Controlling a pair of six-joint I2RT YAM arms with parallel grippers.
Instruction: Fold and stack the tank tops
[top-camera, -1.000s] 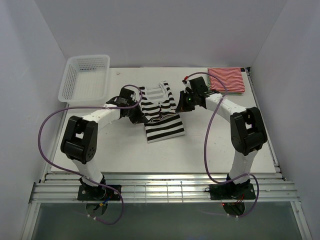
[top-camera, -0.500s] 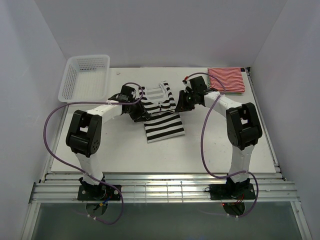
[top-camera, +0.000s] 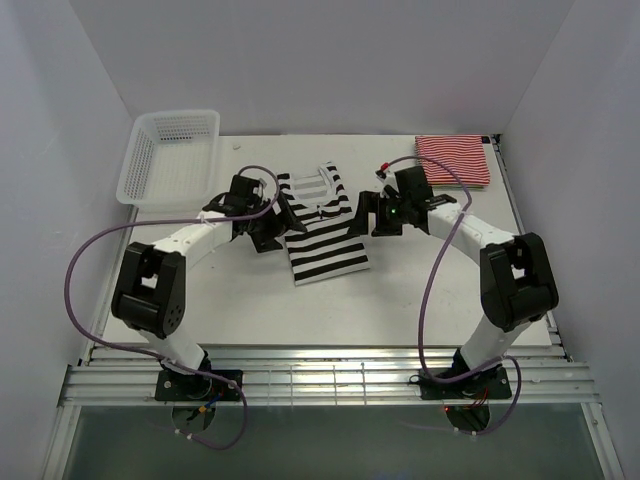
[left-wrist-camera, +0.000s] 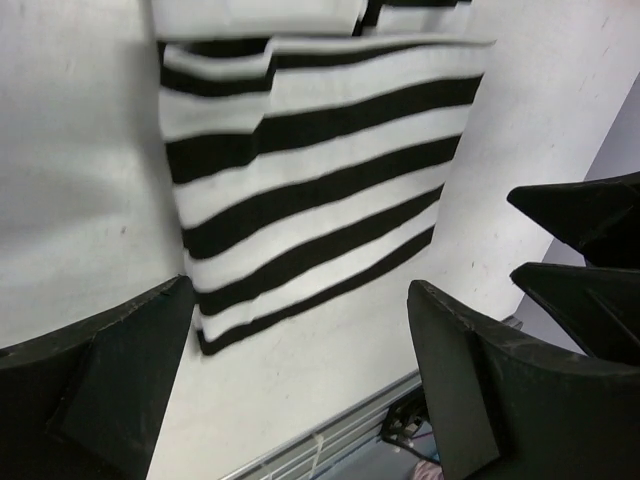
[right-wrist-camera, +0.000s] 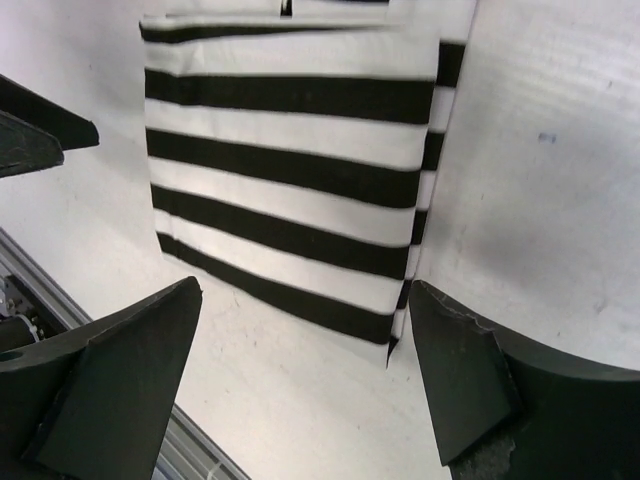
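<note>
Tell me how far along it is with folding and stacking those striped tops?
Done: the red-and-white top lies folded at the far right corner. In hand: the black-and-white top looks partly folded in the middle, with the left gripper and right gripper open on either side, holding nothing. Still to do: finish that fold and stack it on the red one.

A rectangular white plastic mesh basket (top-camera: 133, 168) sits on the far left corner of the flat white table (top-camera: 430, 290), beside the plain white wall (top-camera: 60, 150). A slotted aluminium rail (top-camera: 330, 375) borders the near edge.

Fixed overhead, wrists close above black-and-white top (left-wrist-camera: 310, 190)
</note>
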